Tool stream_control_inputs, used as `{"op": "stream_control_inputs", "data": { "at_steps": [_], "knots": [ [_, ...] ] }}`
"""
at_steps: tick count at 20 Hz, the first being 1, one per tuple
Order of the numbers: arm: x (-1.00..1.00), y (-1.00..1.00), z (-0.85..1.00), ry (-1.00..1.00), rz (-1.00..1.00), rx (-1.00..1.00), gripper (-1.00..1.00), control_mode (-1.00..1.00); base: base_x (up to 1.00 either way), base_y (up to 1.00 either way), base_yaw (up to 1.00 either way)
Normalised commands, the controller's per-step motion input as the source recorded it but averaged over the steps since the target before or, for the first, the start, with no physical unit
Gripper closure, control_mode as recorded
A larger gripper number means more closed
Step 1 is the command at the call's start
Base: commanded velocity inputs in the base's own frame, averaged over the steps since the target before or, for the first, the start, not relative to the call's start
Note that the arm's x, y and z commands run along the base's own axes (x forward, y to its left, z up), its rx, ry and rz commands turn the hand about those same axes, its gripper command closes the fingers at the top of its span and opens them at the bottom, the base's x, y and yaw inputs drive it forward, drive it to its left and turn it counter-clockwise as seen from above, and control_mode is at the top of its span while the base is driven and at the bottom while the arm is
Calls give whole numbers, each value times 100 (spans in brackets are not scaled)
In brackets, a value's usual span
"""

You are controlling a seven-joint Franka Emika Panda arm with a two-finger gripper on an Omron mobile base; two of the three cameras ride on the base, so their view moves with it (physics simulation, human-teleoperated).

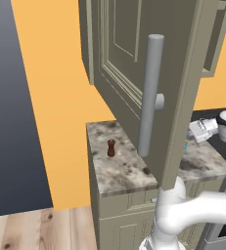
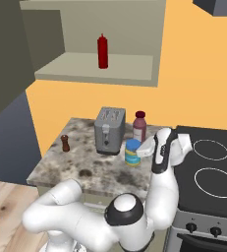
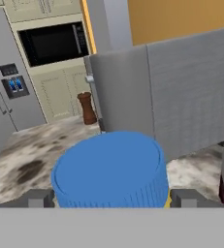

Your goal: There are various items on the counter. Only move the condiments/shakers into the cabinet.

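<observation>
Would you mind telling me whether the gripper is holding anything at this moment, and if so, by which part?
Nothing is gripped yet. The gripper stands open, one finger on each side of the blue lid of the small jar.

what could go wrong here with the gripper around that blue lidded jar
The gripper straddles the blue-lidded yellow jar, which may not be a condiment; the small reddish-brown wooden shaker stands apart at the speckled granite counter's far side. Closing could take the wrong item. Lifting might also bump the silver toaster or the maroon-capped bottle close by.
</observation>
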Motion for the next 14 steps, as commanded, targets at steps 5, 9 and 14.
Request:
{"op": "stream_control_inputs", "data": {
  "at_steps": [5, 9, 14],
  "knots": [
    [-75, 1, 81, 0, -15, 17, 100, -100, 0, 0, 0],
    [-100, 15, 100, -1, -29, 15, 100, -100, 0, 0, 0],
    [-100, 71, 100, -2, -35, 4, 100, -100, 0, 0, 0]
  ]
}}
